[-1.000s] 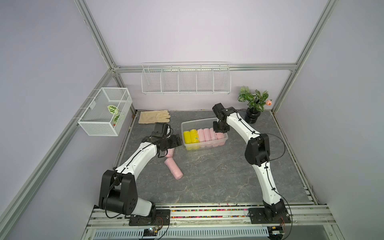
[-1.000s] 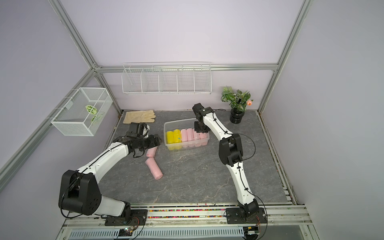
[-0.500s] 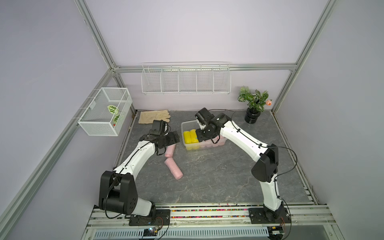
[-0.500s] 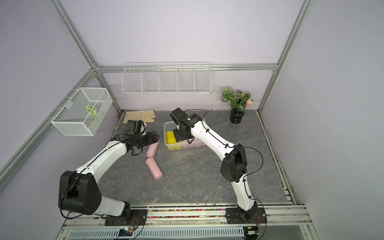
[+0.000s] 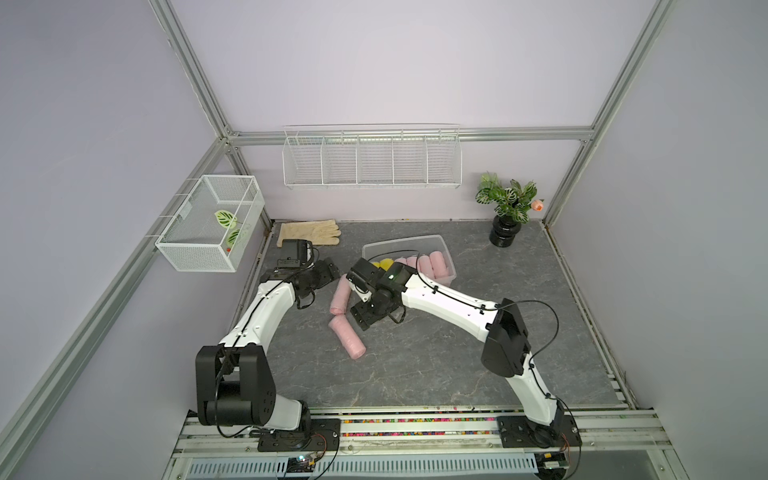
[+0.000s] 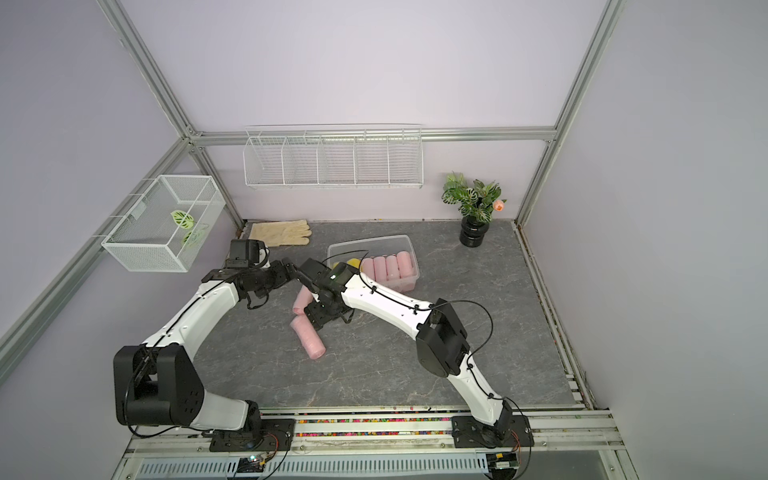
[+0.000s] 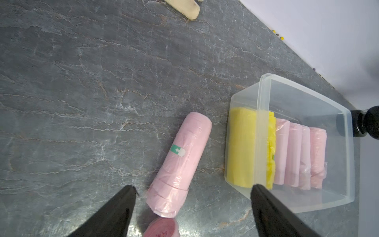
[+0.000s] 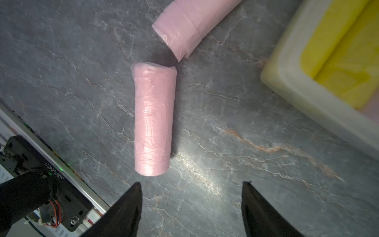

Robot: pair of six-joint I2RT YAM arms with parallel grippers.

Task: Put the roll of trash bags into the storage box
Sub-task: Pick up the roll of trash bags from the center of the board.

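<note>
Two pink rolls of trash bags lie on the grey table left of the storage box, end to end at an angle: one (image 5: 340, 297) (image 7: 180, 162) nearer the box, one (image 5: 347, 341) (image 8: 153, 123) nearer the front. The clear storage box (image 5: 407, 245) (image 6: 374, 242) (image 7: 264, 102) holds yellow and pink rolls. My left gripper (image 5: 328, 272) (image 7: 192, 187) hovers open over the near end of the upper roll. My right gripper (image 5: 363, 318) (image 8: 191, 183) is open and empty, over the table beside the lower roll.
A beige glove (image 5: 309, 232) lies at the back left. A potted plant (image 5: 505, 232) stands at the back right. A wire-mesh basket (image 5: 210, 226) hangs on the left wall and a wire rack (image 5: 372, 160) on the back wall. The arms' rail (image 5: 415, 428) runs along the front.
My right arm has swung from over the storage box to beside the pink rolls, and its jaws have gone from shut to open. The left gripper has moved a little left, away from the box.
</note>
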